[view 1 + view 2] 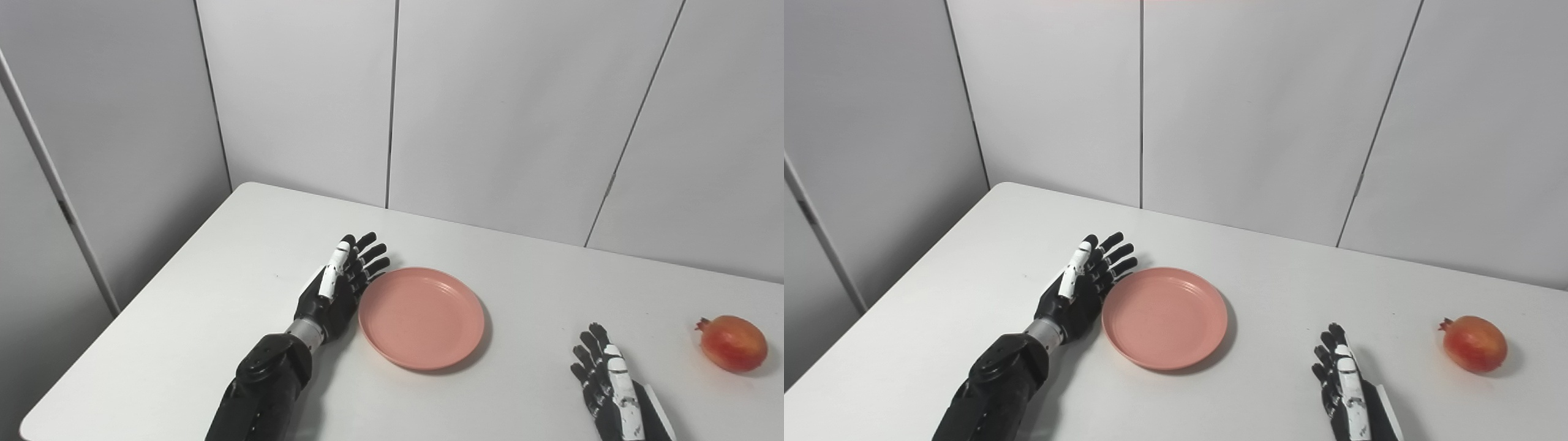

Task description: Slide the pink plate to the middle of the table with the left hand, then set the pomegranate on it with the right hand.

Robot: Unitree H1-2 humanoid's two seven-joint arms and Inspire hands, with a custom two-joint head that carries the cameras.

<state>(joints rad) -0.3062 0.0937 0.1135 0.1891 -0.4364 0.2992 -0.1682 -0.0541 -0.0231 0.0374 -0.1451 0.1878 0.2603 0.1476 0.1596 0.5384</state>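
While its fingers are spread apart and nothing is held, the left hand point(338, 286) is set edge-on against the left rim of the pink plate point(421, 317), which lies flat near the middle of the white table point(202, 306). The right hand point(606, 380) is likewise seen with fingers apart and empty near the front edge, well apart from the pomegranate point(733, 343) lying at the table's right side.

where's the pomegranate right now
The pomegranate lies on the white table at the far right of both views, apart from the right hand beside it and well clear of the pink plate.
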